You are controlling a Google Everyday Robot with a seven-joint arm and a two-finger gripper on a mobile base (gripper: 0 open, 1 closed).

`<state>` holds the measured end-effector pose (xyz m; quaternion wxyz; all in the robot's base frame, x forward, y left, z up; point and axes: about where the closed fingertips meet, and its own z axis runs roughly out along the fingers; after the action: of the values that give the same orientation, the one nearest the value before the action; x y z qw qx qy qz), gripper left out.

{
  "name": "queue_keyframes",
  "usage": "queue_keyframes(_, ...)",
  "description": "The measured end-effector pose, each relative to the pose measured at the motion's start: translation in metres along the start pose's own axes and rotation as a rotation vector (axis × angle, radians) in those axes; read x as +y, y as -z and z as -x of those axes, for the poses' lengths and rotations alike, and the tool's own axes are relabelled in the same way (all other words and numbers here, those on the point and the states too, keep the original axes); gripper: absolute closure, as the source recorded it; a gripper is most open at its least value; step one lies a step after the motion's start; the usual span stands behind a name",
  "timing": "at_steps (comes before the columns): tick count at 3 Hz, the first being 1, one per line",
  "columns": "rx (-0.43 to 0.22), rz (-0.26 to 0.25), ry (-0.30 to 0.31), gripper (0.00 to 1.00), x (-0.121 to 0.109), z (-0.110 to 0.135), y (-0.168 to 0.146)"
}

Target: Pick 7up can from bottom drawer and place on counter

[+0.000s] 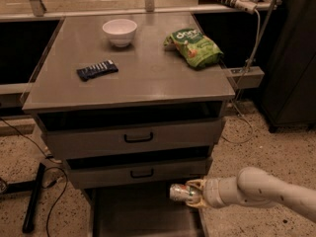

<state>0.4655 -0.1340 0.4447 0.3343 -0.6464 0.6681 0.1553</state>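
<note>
Bottom drawer point(143, 215) is pulled out at lower centre of frame. 7up can point(178, 192) hangs over its right rear part, lying sideways with its long axis left-right and its free end poking left. Pincer point(193, 193) is clamped round the can's right end, with the arm coming in from lower right.

Table point(148, 80) is up-frame, well apart from the can. In the way: the middle drawer front point(141, 173) just above the can, the top drawer front point(138, 138) above that, then the table lip. My read: pull out toward the frame bottom first, then lift.

On the table, left to right: dark snack bar point(97, 70), white bowl point(120, 31), green chip bag point(195, 47). Likely drop spot is front middle, between bar and bag.
</note>
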Motion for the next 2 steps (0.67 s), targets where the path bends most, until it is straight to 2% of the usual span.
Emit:
queue_keyframes(1,0.023,-0.031,0.036,1.00,-0.0159,0.0103,0.0202)
queue_keyframes(2,0.023,-0.025,0.055,1.00,-0.0116,0.0154,0.0223)
